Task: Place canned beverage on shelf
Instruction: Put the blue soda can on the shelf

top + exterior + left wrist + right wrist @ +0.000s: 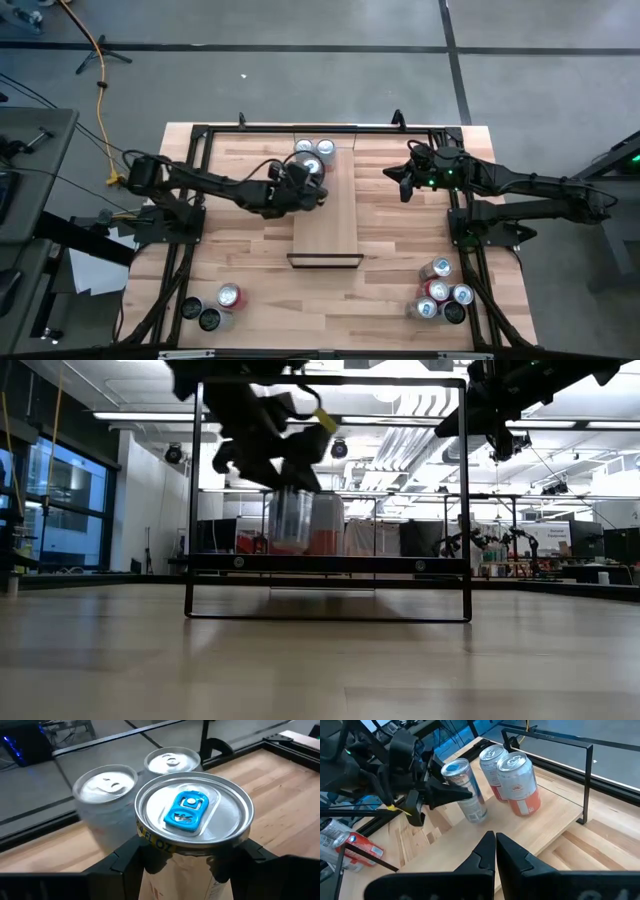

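- Three cans are at the far end of the shelf (325, 205): two stand side by side against the far black frame, and a blue-tabbed can (309, 167) sits just in front of them, pinched by the left tool (311, 182).
- One of the standing pair (520, 782) has an orange lower half; the other (492, 770) touches it.
- Left tool's fingers (127, 857) press on both sides of the blue-tabbed can just under its rim; whether its base touches the shelf I cannot tell.
- Right tool (402, 180) hangs near the shelf's right side, its fingers pressed together with no can between them.
- Three more cans (212, 307) cluster at the near left corner of the counter (400, 270), one red-topped and two dark.
- Five or so cans (441, 295) crowd the near right corner, well apart from the shelf.
- One black frame (324, 261) closes the shelf's near end; the plank between it and the far cans is bare.
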